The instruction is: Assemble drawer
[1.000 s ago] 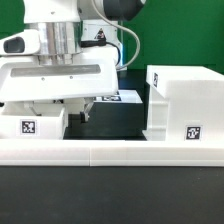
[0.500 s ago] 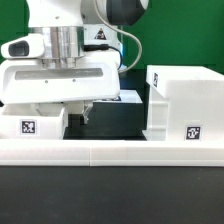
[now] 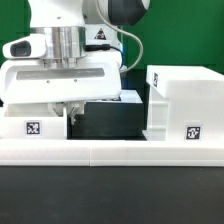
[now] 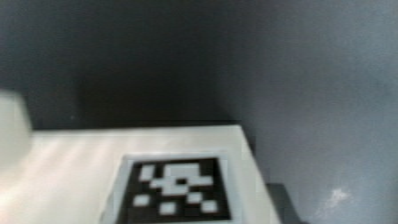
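Exterior view: the gripper (image 3: 74, 112) sits low beside the tray (image 3: 47, 122), and its fingertips are too hidden to read the jaw spacing. The arm (image 3: 60, 75) covers the tray's top. The exterior view's right edge cuts the cube housing (image 3: 185, 100). Wrist view: blurred throughout. The picture's edge cuts a tag (image 4: 178, 188), and its white part is unidentifiable.
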Available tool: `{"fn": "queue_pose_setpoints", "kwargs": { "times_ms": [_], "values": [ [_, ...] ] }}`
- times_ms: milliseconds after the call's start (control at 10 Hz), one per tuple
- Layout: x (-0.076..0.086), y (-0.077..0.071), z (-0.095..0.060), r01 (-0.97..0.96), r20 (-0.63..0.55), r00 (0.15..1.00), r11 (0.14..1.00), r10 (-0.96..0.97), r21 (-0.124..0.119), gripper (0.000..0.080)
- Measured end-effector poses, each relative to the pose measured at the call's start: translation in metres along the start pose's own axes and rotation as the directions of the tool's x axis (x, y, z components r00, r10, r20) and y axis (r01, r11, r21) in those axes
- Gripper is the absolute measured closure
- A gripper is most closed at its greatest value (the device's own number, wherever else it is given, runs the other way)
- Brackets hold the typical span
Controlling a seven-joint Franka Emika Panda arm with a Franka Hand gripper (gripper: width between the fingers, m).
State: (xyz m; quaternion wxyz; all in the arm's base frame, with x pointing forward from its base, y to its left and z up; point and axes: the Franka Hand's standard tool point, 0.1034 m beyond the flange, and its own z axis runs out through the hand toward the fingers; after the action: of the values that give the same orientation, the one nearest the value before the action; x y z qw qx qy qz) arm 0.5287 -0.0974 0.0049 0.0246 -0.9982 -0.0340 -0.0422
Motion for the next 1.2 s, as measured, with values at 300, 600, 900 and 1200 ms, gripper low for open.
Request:
{"fn": "queue_pose_setpoints", "kwargs": {
  "times_ms": [300, 600, 900, 1200],
  "values": [
    [0.000, 0.000, 0.000, 0.000, 0.000, 1.000, 1.000, 0.000, 0.000, 0.0758],
    [0.002, -0.010, -0.005, 0.156, 0.018, 0.988, 0.988, -0.156, 0.002, 0.0758],
    [0.001, -0.018, -0.014, 0.320, 0.067, 0.944, 0.946, -0.323, 0.050, 0.0757],
    [-0.001, -0.017, -0.013, 0.392, 0.066, 0.916, 0.918, -0.395, 0.055, 0.0757]
  ]
}}
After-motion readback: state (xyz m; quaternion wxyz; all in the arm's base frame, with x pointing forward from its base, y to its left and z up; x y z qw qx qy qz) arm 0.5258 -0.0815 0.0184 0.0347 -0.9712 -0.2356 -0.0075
